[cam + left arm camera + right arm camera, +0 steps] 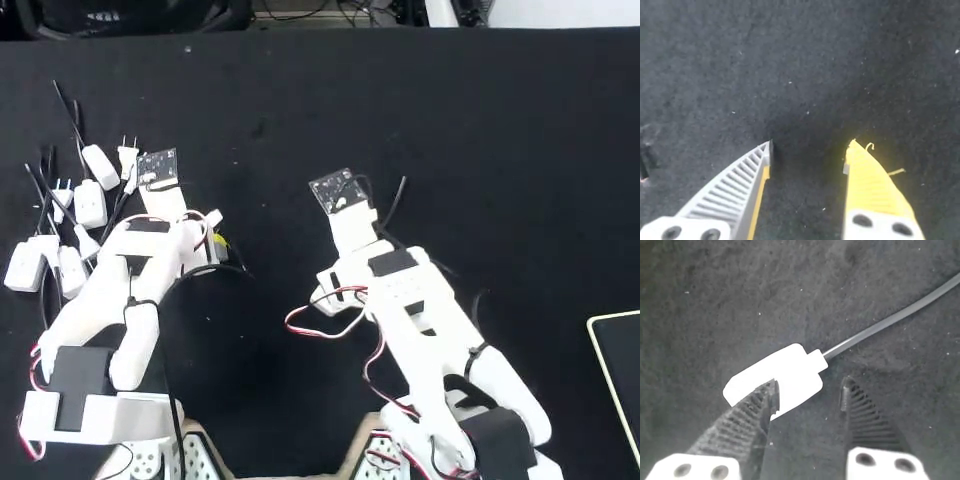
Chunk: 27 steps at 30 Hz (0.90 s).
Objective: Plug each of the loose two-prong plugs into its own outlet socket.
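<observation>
black cloth worktop (500,150). cluster of white plugs and sockets (90,203) near left edge. left gripper (807,150): fingers released, spread over bare cloth, nothing between. right gripper (810,387), near worktop centre: fingers spread, not clenched. white socket (785,372) with black cord (890,322) lying flat, partly between them, one finger over its edge.

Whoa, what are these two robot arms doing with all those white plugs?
They're meant to push plugs into sockets. The right arm's claw is open over a white socket lying on the black table, with its cord trailing away. It hasn't pinched the socket yet. The left arm's claw is open too, over bare table, near a bunch of white plugs. Nothing is being held.
</observation>
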Motion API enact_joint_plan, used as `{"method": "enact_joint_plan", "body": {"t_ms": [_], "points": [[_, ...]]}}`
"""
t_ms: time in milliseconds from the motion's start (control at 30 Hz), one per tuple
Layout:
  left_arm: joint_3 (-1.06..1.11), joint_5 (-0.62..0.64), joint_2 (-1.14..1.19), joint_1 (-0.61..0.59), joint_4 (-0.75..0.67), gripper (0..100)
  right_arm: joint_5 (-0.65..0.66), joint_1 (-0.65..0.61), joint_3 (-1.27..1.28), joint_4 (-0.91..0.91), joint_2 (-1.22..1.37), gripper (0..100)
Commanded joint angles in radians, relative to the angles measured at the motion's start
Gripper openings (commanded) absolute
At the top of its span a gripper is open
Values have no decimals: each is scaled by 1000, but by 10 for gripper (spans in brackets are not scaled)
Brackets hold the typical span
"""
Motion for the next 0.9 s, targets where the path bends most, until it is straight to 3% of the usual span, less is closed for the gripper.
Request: {"method": "enact_joint_plan", "body": {"t_ms": [0,133,233,400,500,667,867], "points": [[-5,5,-28,-10,-9,242,5,-68,-70,77,-108,194],[-5,5,-28,-12,-11,242,-69,-157,-18,54,-228,194],[-5,5,-28,-10,-12,242,-149,-166,96,-80,-275,194],[-5,5,-28,-8,-12,242,-167,-163,286,-282,-257,194],[-5,5,-28,-10,-11,242,-157,-114,269,-207,-255,194],[-5,5,-28,-12,-9,242,12,49,202,-23,-255,192],[-5,5,-28,-8,-11,242,112,218,189,34,-257,192]]}}
